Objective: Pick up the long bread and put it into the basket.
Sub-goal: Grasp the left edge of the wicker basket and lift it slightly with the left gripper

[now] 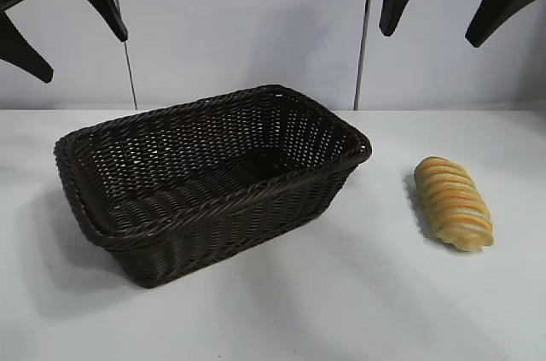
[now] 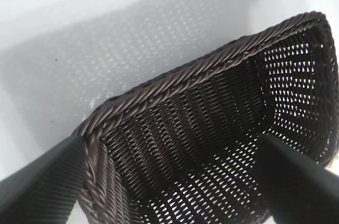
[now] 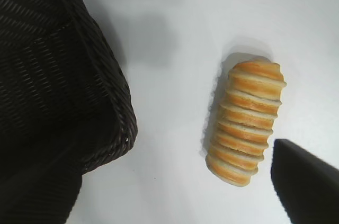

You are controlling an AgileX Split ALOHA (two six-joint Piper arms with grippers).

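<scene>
Exterior view shows you both grippers hanging high, jaws spread wide, nothing held: your left gripper (image 1: 64, 32) above the basket (image 1: 213, 105), your right gripper (image 1: 444, 11) above the long bread (image 1: 453, 202), which lies on the table (image 1: 341, 310) well below it, beside the basket.

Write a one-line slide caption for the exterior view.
Long bread lies on the white table right of the empty wicker basket; both open tools, left and right, hang above.

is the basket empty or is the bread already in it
Empty. The basket shows only bare weave inside, and the bread lies on the table to its right, apart from it.
</scene>
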